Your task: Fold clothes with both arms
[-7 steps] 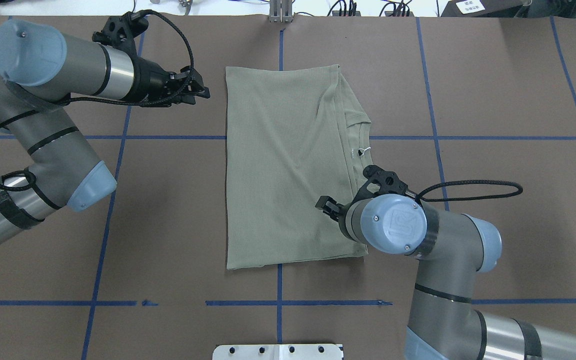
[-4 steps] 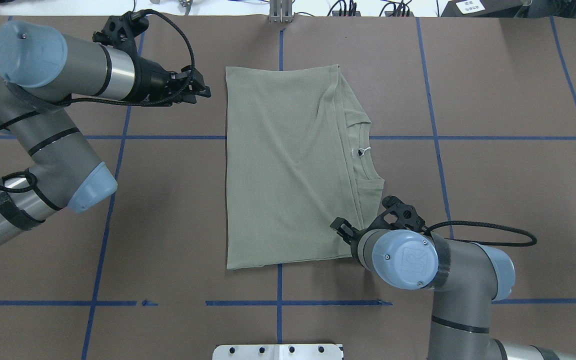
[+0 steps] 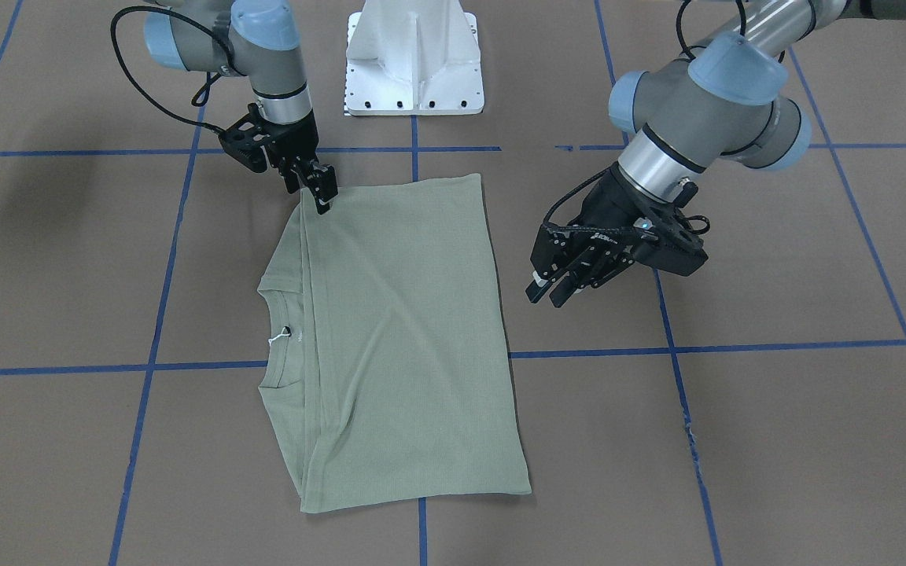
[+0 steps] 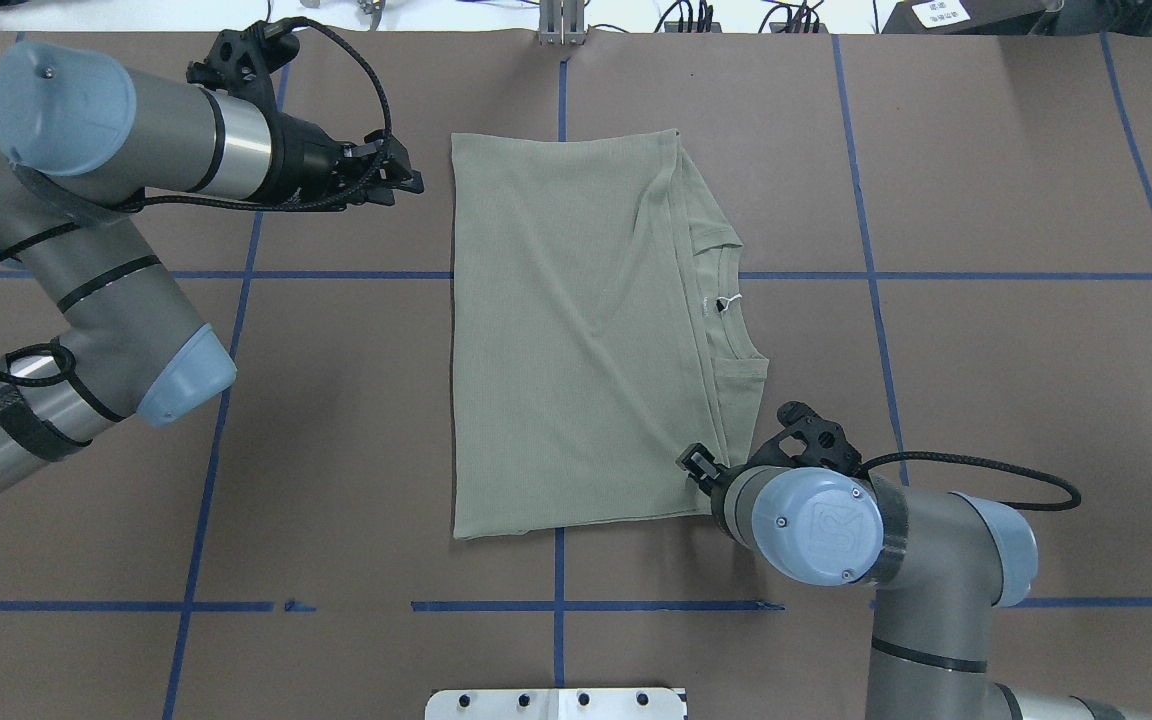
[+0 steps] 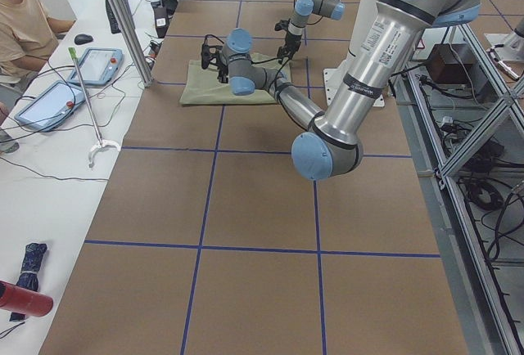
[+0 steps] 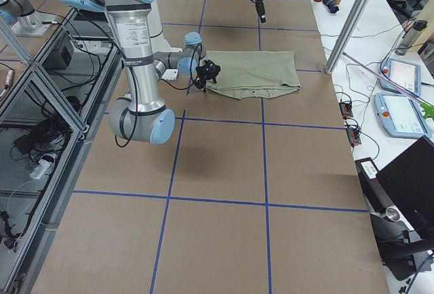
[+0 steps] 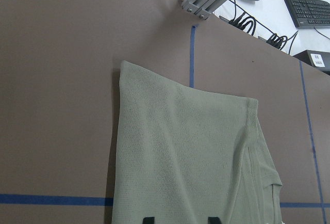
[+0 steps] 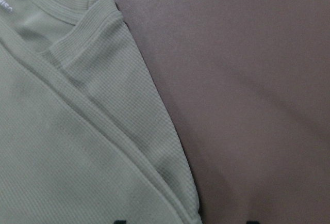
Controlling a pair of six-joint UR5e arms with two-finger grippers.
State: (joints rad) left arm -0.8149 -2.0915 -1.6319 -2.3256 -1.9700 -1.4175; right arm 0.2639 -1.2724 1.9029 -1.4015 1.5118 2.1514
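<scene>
Your right gripper [image 3: 322, 200] sits low with its jaws spread over a corner of the folded sage-green shirt [image 4: 576, 330]; the shirt's edge runs between its fingertips. Your left gripper [image 3: 545, 295] hovers off the cloth, also spread. The shirt lies flat on the surface [image 4: 986, 400] just ahead of it.
</scene>
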